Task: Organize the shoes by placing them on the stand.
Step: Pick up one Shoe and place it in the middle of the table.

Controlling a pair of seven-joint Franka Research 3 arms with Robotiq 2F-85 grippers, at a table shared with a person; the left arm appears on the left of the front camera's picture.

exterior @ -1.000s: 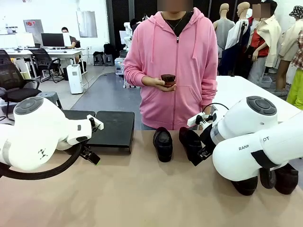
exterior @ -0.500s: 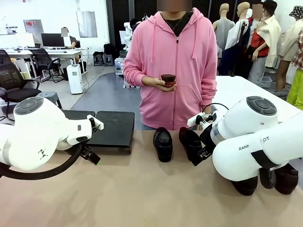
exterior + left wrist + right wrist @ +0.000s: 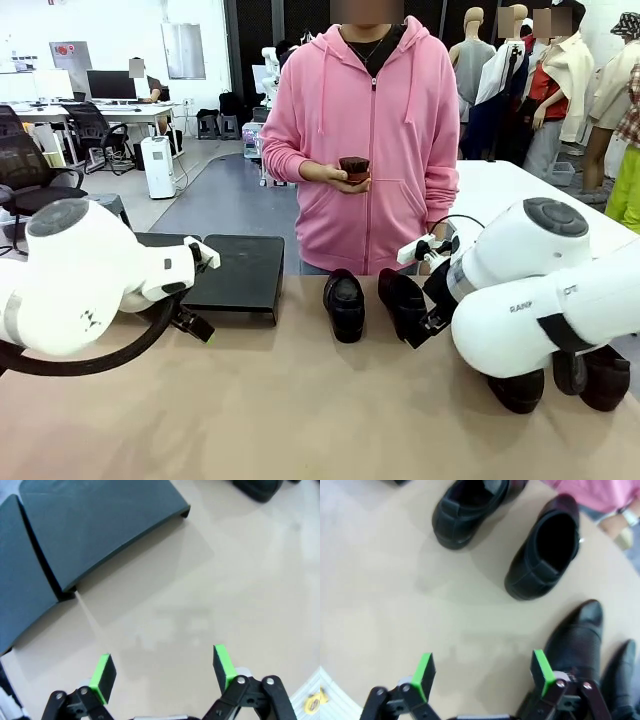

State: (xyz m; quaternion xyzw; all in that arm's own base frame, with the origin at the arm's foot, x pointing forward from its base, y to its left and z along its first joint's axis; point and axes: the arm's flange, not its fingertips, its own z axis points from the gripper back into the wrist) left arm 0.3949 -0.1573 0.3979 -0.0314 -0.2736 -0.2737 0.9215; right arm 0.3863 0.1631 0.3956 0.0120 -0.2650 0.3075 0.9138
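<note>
The black stand lies at the table's far left, with nothing on it; in the left wrist view the stand is ahead, upper left. My left gripper hangs open over bare tabletop short of it. Two black loafers stand side by side mid-table in front of the person. Two more shoes sit at the near right, partly behind my right arm. My right gripper is open above the table, with shoes ahead and another shoe beside its right finger.
A person in a pink hoodie stands at the far edge holding a small dark object in one hand. My two bulky white arms flank the table. Bare tabletop stretches across the near middle.
Both arms have shifted only slightly. The shoes, the stand and the person stay where they were.
</note>
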